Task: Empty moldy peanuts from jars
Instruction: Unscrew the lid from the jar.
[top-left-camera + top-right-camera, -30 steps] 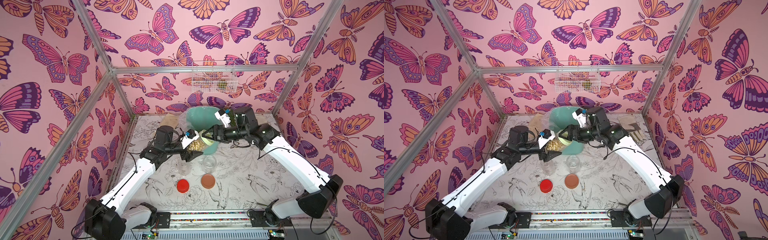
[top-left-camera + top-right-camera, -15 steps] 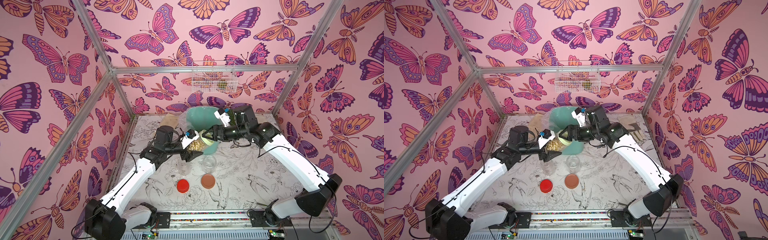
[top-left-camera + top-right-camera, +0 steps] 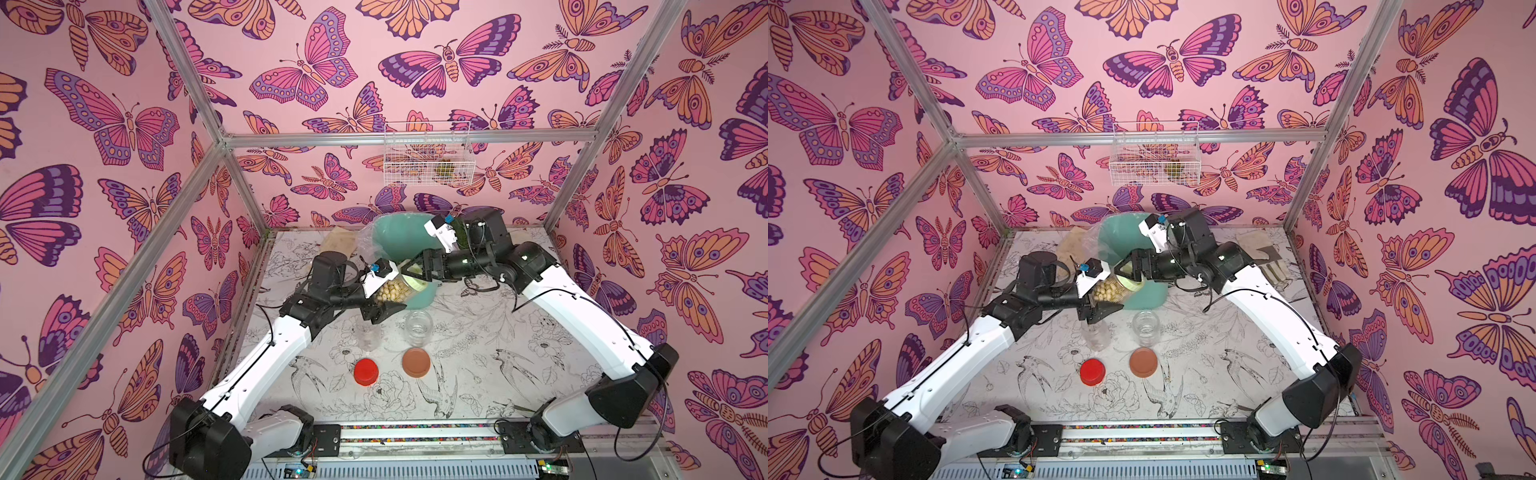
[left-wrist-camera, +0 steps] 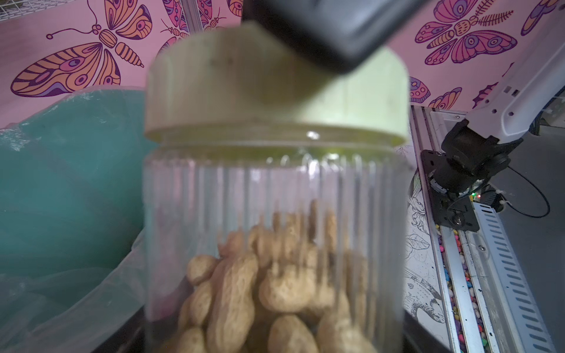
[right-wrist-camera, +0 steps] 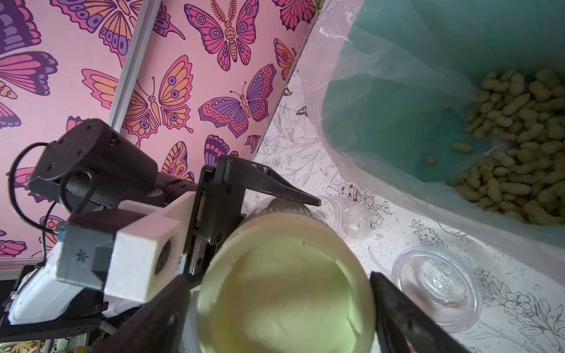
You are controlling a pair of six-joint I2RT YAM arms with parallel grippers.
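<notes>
A clear ribbed jar (image 3: 392, 289) (image 4: 275, 198), about half full of moldy peanuts (image 4: 275, 290), is held tilted beside the teal bin. My left gripper (image 3: 388, 291) (image 3: 1106, 291) is shut on its body. The jar's pale green lid (image 3: 414, 282) (image 5: 284, 293) is on. My right gripper (image 3: 415, 276) (image 5: 278, 293) is closing on that lid, one dark finger on each side. Two empty jars (image 3: 418, 328) (image 3: 368, 336) stand lidless on the table below. More peanuts (image 5: 519, 152) lie in the bin.
The plastic-lined teal bin (image 3: 395, 241) (image 5: 397, 91) stands at the back middle, just behind the held jar. A red lid (image 3: 366, 371) and a brown lid (image 3: 417, 362) lie in front of the empty jars. A wire basket (image 3: 428, 153) hangs on the back wall.
</notes>
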